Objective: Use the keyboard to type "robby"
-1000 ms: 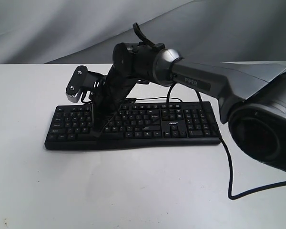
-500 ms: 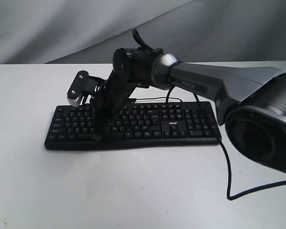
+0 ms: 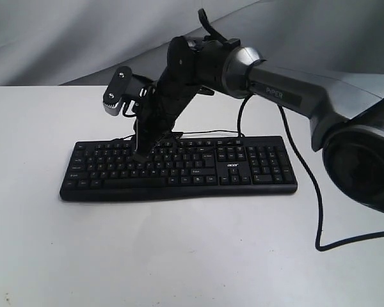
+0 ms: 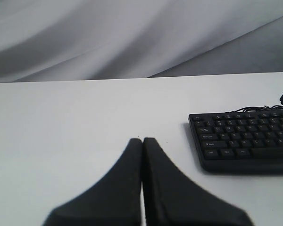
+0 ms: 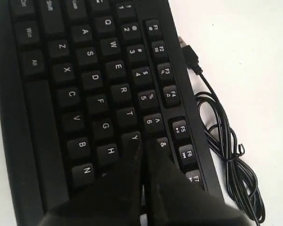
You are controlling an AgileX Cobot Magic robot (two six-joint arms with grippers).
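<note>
The black keyboard (image 3: pixel 179 167) lies flat on the white table, its number pad to the right. My right arm reaches across it, and my right gripper (image 3: pixel 139 157) is shut and points down at the left-middle keys. In the right wrist view the shut right gripper (image 5: pixel 144 143) has its tips between the Y key (image 5: pixel 132 139) and the 7 key (image 5: pixel 161 142); I cannot tell whether they touch. My left gripper (image 4: pixel 142 140) is shut with nothing in it, over bare table beside the keyboard's (image 4: pixel 245 141) short end. The exterior view does not show the left gripper.
The keyboard's thin black cable (image 5: pixel 221 136) lies bunched on the table behind the function keys. A thicker black cable (image 3: pixel 319 217) hangs from the right arm and loops on the table at the right. A grey cloth backdrop (image 3: pixel 64 38) rises behind the table.
My right gripper has lifted off the keyboard's near rows and moved toward the far rows and slightly right. The arm and its hanging cable rose with it.
</note>
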